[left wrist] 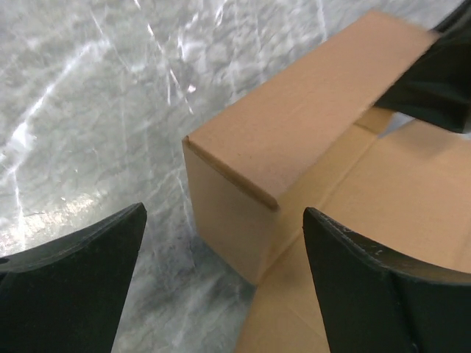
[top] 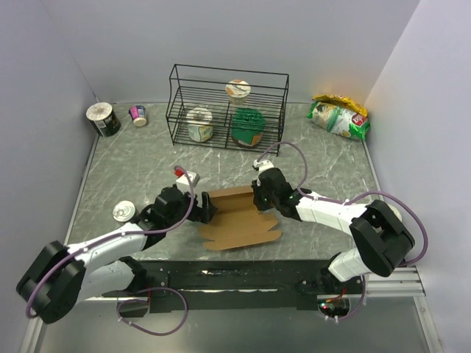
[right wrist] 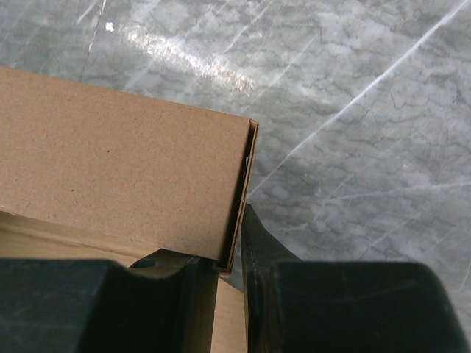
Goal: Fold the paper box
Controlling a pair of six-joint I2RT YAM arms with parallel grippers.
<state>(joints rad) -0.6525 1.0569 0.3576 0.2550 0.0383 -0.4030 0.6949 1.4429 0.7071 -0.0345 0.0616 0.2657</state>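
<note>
Right gripper: clamped narrow on the raised end wall of the paper box, at the box's 3 o'clock.
Left gripper: jaws wide, straddling the box's 9 o'clock corner.
Paper box: half-folded, mid-table, one flap flat toward 6 o'clock.

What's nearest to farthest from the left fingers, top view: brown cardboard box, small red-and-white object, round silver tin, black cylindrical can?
1. Brown cardboard box, alongside.
2. Small red-and-white object, behind.
3. Round silver tin, left.
4. Black cylindrical can, far-left corner.
</note>
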